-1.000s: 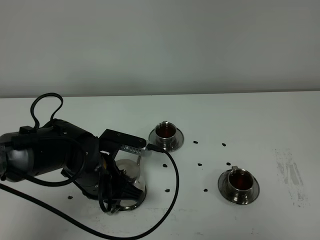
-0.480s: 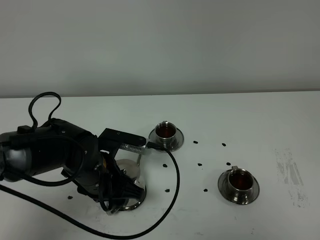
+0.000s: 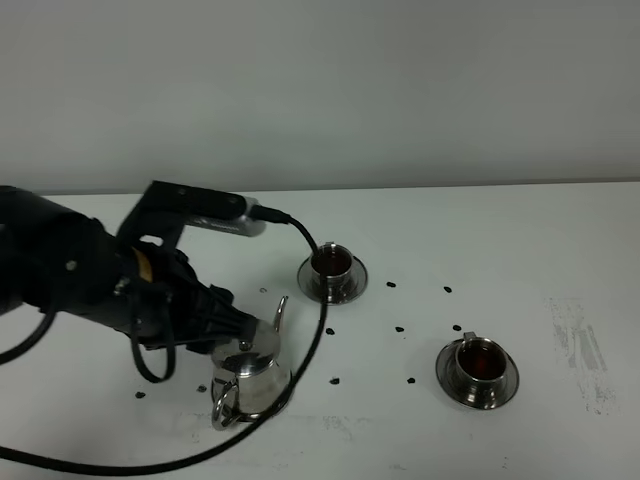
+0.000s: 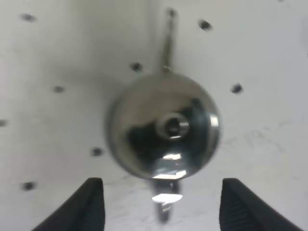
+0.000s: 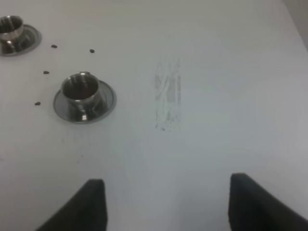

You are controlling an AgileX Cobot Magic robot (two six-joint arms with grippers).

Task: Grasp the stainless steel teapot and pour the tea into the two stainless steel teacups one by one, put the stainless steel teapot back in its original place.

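Left gripper (image 4: pixel 159 211) has let go and lifted, jaws apart above the stainless steel teapot (image 3: pixel 252 368), which now stands free at the near left of the tabletop (image 3: pixel 520 230). Both teacups (image 3: pixel 332 262) (image 3: pixel 481 361) hold tea, so the task looks finished.

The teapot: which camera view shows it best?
The exterior high view: the teapot appears from the side, with spout, handle and body all visible. The left wrist view shows the teapot blurred from straight above, mostly its lid. The right wrist view does not show it.
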